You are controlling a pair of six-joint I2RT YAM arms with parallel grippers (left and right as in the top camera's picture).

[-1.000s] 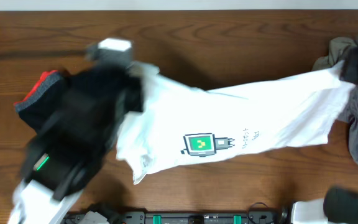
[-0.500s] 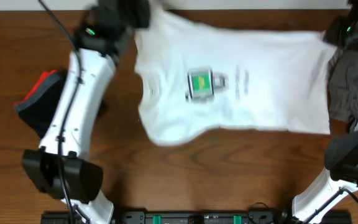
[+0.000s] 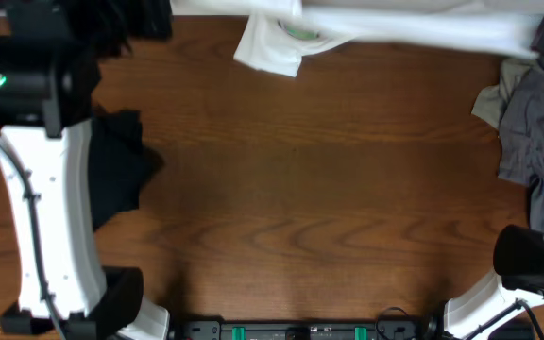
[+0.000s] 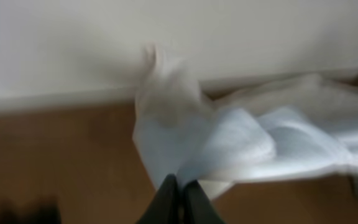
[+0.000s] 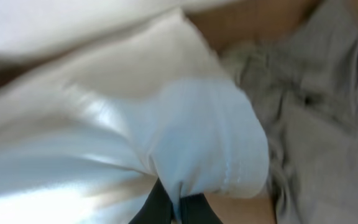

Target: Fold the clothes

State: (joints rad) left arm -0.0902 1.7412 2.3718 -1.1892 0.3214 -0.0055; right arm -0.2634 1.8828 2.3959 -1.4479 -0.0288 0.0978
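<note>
Where my left gripper shows in its wrist view, the two dark fingers sit pressed together with a fold of the white T-shirt pinched between their tips. Cloth rises from the pinch in a peak, then runs off to the right in soft, blurred ridges. Behind it: brown table, then a pale band along its far edge.

My right gripper is likewise closed on the shirt. A hemmed edge hangs in a rounded lobe just over the fingertips, stitching visible along the rim. White cloth fills the left of that view. To the right and just beside the lobe lies a gray garment, crumpled; whether the two touch I cannot tell.

From overhead, the shirt is drawn out as a long narrow band along the far edge of the table, from about the middle to the right corner. Its bunched left end droops onto the wood, and a green patch peeks out there. Both grippers are dark blurs near the top corners in this view; jaw detail unreadable from above.

The gray garment lies heaped at the right edge, below the shirt's right end. A black garment lies on the left side, partly under my left arm, well apart from the shirt.
</note>
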